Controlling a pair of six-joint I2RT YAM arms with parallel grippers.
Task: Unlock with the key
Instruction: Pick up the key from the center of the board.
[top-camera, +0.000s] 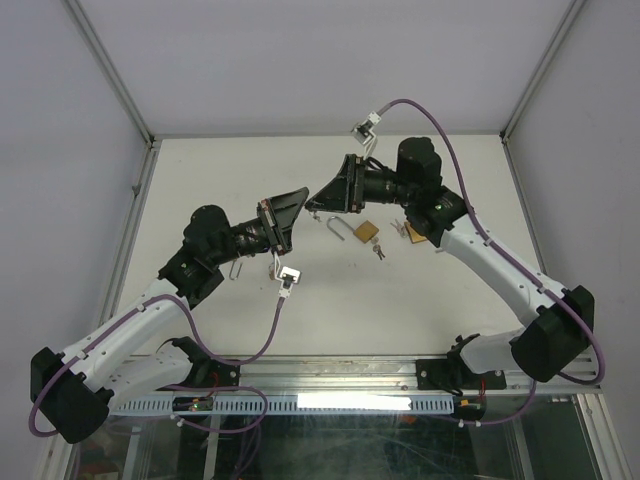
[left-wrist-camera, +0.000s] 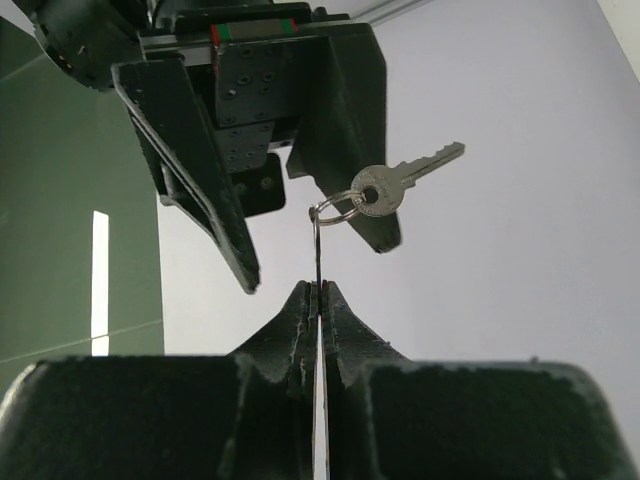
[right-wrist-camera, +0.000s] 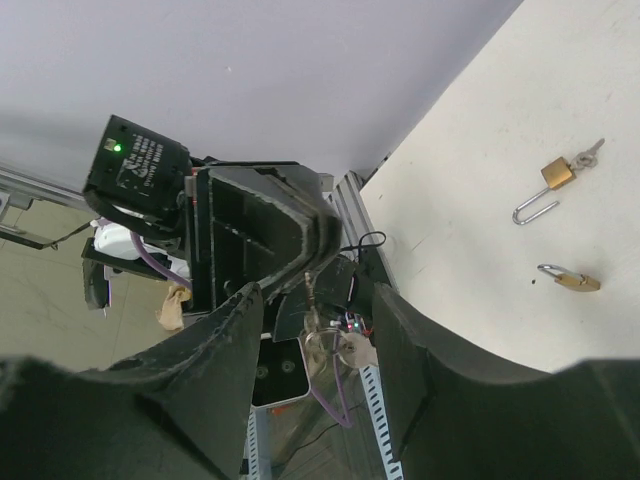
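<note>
My left gripper (left-wrist-camera: 318, 286) is shut on a silver key held edge-on, so only its thin blade (left-wrist-camera: 318, 250) shows above the fingertips. A ring (left-wrist-camera: 335, 207) on it carries a second silver key (left-wrist-camera: 405, 180) that sticks out to the right. My right gripper (right-wrist-camera: 318, 296) stands open, its fingers (right-wrist-camera: 225, 340) on either side of that ring and hanging key (right-wrist-camera: 342, 345) without touching them. In the top view the two grippers (top-camera: 298, 200) (top-camera: 318, 200) meet tip to tip above the table's middle. A brass padlock (top-camera: 366, 232) with a long shackle lies just below them.
A small key (right-wrist-camera: 590, 150) sits in the long-shackle padlock (right-wrist-camera: 555, 175). A second brass padlock (right-wrist-camera: 578, 282) lies near it, partly under my right arm (top-camera: 412, 232) in the top view. The white table (top-camera: 400, 310) ends at a metal rail (top-camera: 330, 372) in front.
</note>
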